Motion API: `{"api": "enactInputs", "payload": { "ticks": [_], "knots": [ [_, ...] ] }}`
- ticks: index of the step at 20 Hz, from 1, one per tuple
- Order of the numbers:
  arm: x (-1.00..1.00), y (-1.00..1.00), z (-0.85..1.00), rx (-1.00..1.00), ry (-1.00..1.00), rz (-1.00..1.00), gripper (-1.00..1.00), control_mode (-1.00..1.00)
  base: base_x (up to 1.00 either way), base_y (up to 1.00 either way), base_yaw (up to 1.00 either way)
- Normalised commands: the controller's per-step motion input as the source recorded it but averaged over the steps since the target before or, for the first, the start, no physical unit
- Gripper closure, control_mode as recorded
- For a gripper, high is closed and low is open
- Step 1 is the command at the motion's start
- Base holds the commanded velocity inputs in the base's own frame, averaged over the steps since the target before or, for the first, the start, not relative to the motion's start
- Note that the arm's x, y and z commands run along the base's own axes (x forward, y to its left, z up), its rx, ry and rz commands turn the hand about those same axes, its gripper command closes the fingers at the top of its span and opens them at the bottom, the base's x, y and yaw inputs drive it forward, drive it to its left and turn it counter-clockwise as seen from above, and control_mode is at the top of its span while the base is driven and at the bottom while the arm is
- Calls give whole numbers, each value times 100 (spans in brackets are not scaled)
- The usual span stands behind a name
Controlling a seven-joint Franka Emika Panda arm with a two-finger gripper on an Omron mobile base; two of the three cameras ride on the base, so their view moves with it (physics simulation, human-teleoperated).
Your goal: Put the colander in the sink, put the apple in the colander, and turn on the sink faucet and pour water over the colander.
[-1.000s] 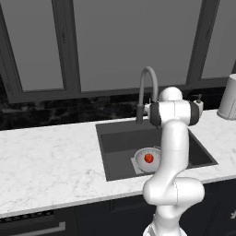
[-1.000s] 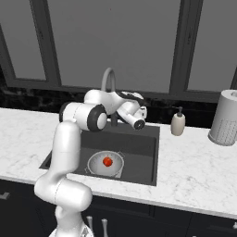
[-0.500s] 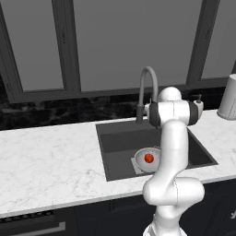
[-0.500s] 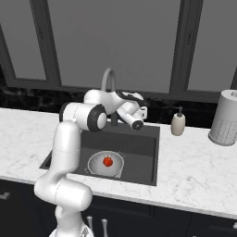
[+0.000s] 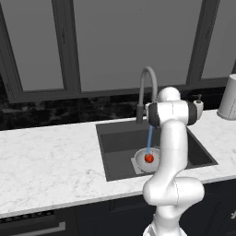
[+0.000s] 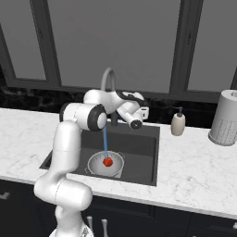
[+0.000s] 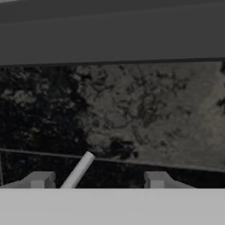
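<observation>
A thin blue stream of water [image 6: 105,141] now falls from the tall grey gooseneck faucet [image 5: 146,87], where a moment ago none ran. It lands on the small red apple [image 6: 107,161] in the round silver pierced colander [image 6: 95,163], inside the dark grey recessed sink [image 5: 118,143]. The tool [image 7: 98,181] stands spread beside the faucet's pale lever [image 7: 78,170], gripping nothing; the task looks essentially done.

a kitchen: marble counter [image 5: 50,161], recessed sink [image 5: 117,138], gooseneck faucet [image 5: 146,85], soap pump [image 6: 177,124]
</observation>
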Motion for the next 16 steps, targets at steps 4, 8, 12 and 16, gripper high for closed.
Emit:
{"api": "enactInputs", "payload": {
  "ticks": [4,8,12,16],
  "knots": [
    [1,-99,0,0,2,-2,-100,-100,0,0,0],
    [-26,-100,3,6,0,0,-100,-100,0,0,0],
    [-88,-94,21,15,-6,5,-100,-100,0,0,0],
    [-100,-72,27,12,-22,17,-100,-100,0,0,0]
  ]
}}
